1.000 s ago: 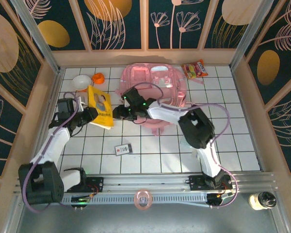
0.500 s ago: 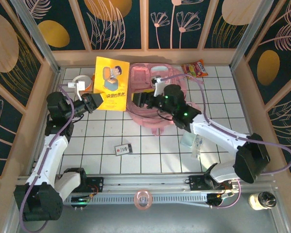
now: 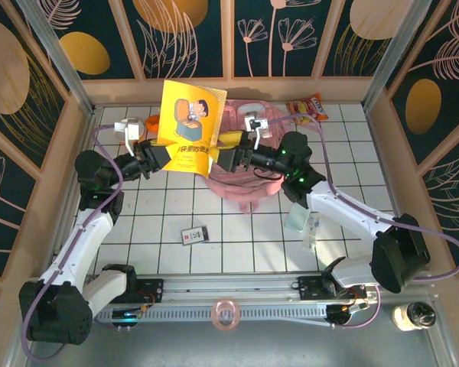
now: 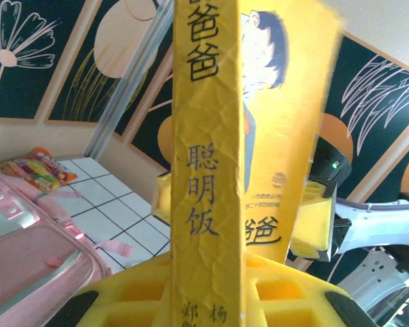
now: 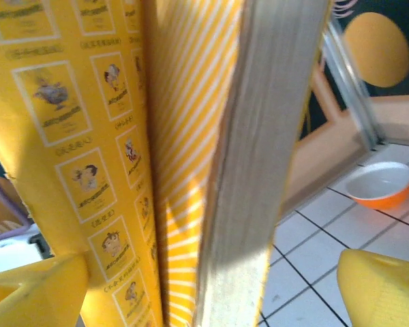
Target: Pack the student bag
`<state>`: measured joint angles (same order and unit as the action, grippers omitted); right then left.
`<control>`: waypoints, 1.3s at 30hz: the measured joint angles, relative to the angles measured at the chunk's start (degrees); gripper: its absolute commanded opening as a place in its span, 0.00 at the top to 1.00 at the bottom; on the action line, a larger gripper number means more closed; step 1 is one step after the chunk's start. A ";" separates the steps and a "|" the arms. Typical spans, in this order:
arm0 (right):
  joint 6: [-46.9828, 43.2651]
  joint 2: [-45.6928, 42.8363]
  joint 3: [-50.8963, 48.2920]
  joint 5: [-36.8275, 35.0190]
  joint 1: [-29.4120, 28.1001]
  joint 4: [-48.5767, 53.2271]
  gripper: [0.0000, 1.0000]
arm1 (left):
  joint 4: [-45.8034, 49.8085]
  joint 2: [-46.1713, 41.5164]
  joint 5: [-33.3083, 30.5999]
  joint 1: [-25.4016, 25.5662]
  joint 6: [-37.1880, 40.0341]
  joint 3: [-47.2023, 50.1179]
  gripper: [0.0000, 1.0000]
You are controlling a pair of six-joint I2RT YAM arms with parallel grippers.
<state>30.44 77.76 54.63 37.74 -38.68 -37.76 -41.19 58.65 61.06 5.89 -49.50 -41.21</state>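
A robot test cell of a laboratory kind is indicated. A white tiled table top [image 3: 245,245] is enclosed from 9 through 12 to 3 o'clock by wood-framed wall panels [image 3: 314,38] painted with dark botanical motifs. Aluminium posts [image 3: 57,57] are set at the far corners. A slotted metal rail [image 3: 237,284] bearing two bolted arm bases [image 3: 126,283] is fixed at 6 o'clock.

One yellow book [image 3: 187,126], one pink student bag [image 3: 241,187], one bright snack packet [image 3: 307,108], one white-and-orange bowl [image 5: 376,185], one small dark box [image 3: 194,235], one pale clear container [image 3: 297,220], one pinkish ring [image 3: 226,313] and one dark-capped bottle [image 3: 413,315], each kind a single piece.
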 measured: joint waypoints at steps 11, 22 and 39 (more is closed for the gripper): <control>3.37 -3.89 -7.50 -0.79 4.26 -0.39 0.03 | 6.91 1.40 -3.78 0.61 5.60 0.00 1.00; 3.98 -1.05 -4.35 -0.72 1.18 -1.11 0.01 | -2.08 2.54 -1.18 0.68 -1.14 0.00 1.00; 6.05 6.60 3.04 9.73 -0.37 -10.10 0.90 | -6.60 2.25 0.76 1.31 -2.56 0.04 0.71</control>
<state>36.49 84.36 57.67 47.46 -39.05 -47.86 -47.79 60.90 61.82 7.20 -52.05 -41.17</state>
